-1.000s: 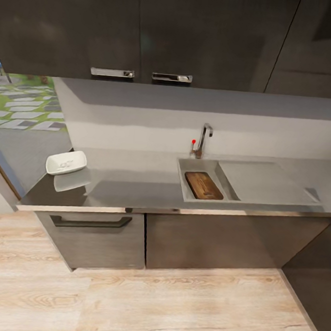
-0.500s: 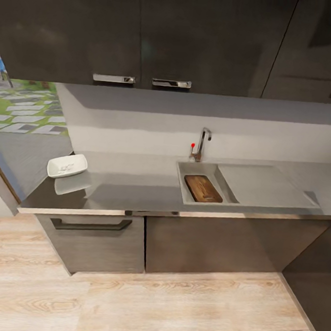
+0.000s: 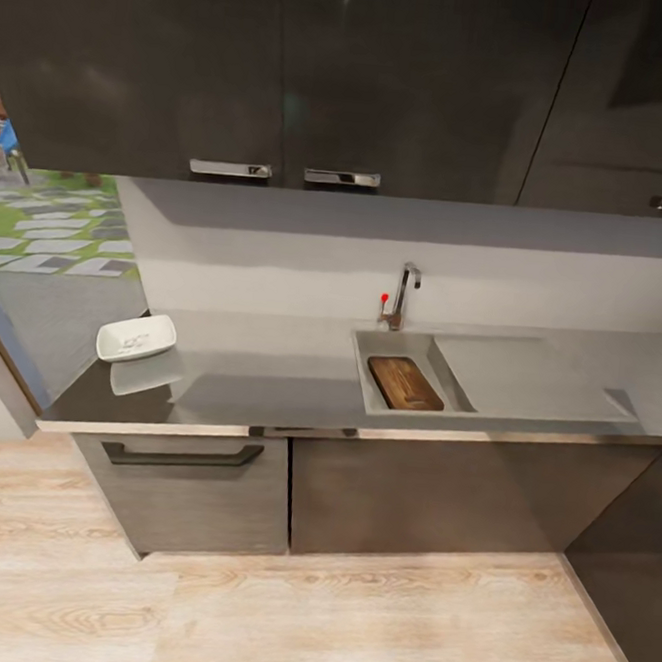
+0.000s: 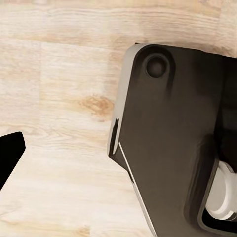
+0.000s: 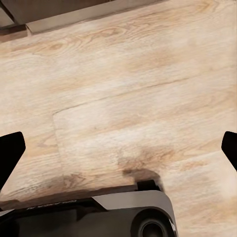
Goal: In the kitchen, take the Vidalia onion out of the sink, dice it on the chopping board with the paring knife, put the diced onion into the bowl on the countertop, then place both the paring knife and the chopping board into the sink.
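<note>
Grain-streaked rectangular chopping board [image 3: 405, 383] lies in steel sink [image 3: 371, 395].

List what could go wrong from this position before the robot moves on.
1. The chopping board lies in the sink, but I cannot make out the knife; it may be missing there.
2. The bowl sits close to the countertop end, so a nearby arm sweep could knock it off.
3. Both wrist views face the wooden floor by the robot's base, so the arms hang low.
</note>
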Robot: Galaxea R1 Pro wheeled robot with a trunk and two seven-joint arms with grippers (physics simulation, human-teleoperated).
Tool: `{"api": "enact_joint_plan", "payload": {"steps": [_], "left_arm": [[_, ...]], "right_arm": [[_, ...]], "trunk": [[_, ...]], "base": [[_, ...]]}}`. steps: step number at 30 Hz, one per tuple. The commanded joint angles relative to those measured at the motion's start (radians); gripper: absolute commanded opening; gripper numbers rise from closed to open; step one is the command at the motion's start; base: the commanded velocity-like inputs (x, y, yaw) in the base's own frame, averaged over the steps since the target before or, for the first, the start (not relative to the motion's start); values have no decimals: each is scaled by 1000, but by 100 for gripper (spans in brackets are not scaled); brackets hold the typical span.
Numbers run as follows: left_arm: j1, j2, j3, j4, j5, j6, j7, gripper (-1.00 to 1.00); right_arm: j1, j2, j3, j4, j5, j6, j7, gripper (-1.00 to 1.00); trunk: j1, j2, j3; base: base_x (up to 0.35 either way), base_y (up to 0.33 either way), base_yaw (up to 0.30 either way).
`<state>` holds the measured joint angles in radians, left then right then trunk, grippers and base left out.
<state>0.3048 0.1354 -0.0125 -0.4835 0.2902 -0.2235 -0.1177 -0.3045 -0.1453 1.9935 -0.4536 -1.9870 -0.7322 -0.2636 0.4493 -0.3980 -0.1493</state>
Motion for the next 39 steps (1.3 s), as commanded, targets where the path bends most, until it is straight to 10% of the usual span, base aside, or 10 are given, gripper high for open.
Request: {"api": "enact_joint_plan", "payload": {"steps": [1, 39], "left_arm": [[0, 0, -1, -1, 10, 0, -5, 100], [0, 1, -1, -4, 10, 0, -1, 100]], "right_arm": [[-2, 0, 8, -4, 0, -4, -9, 100], [-2, 0, 7, 21, 0, 0, -12, 100]], "trunk": [[1, -2, 0], [1, -2, 58]], "base": [[0, 0, 0], [0, 0, 0]]}}
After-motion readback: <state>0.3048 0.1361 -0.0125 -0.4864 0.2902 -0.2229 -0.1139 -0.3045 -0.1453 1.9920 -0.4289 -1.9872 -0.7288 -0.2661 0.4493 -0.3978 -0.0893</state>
